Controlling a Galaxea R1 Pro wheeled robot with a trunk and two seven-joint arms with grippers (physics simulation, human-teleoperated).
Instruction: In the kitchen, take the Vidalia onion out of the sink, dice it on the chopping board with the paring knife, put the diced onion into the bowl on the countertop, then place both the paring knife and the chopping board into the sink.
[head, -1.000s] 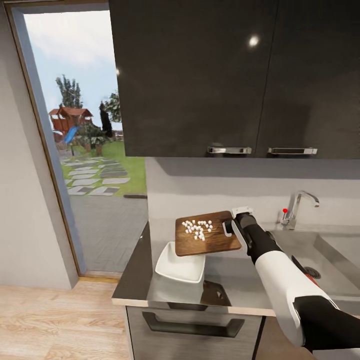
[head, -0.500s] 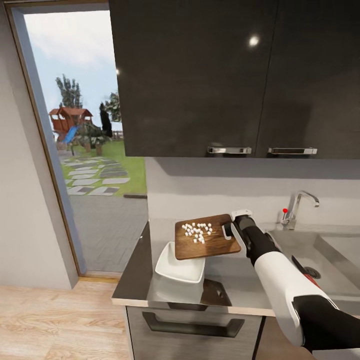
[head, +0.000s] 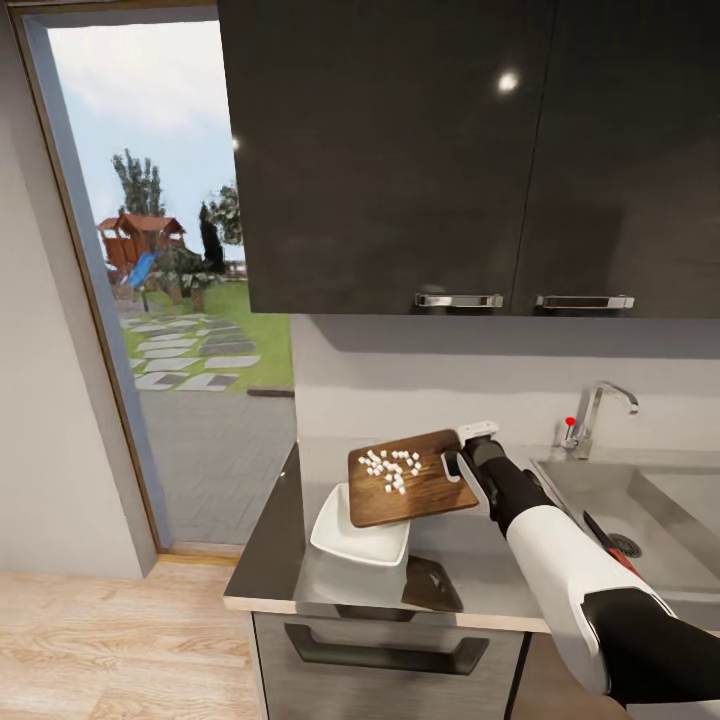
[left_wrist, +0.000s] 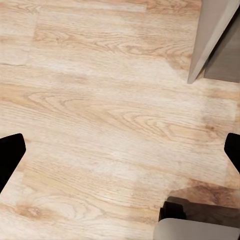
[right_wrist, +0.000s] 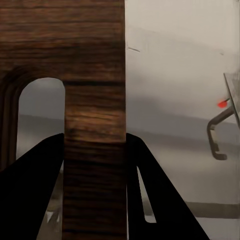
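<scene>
**A:** Head view first. Right pincer (head: 470, 462) pinching the chopping board (head: 410, 480) at its handle end, held clear above the desk (head: 270, 560). Diced onion (head: 392, 467) sitting on the board toward its far-left part. Low edge of the board hanging over the bowl (head: 360, 540), near the desk's left front corner.

**B:** Changed from a second ago?

**A:** Tilted more. Handle end raised, left end dipped toward the bowl. Cubes slid slightly left, none off yet. Means: pour step underway, bowl empty so far as visible.

**B:** Sink and knife?

**A:** Sink (head: 640, 500) at the desk's right end, tap behind it. Red handle of the paring knife (head: 604, 533) peeking from behind the right forearm, by the drain. Probably in the basin already; partly hidden.

**B:** Left wrist view?

**A:** Wooden floor, cabinet corner. Left pincer (left_wrist: 120, 150) spread wide, holding nothing, both tips at the frame edges.

**B:** Right wrist view?

**A:** Board close up, fingers (right_wrist: 30, 190) clamped on the strip beside the oblong hole. Tap's red lever tip beyond.

**B:** Risk?

**A:** Likely cubes skipping past the bowl rim if tipped fast. Steeper tilt needed, slowly.
</scene>
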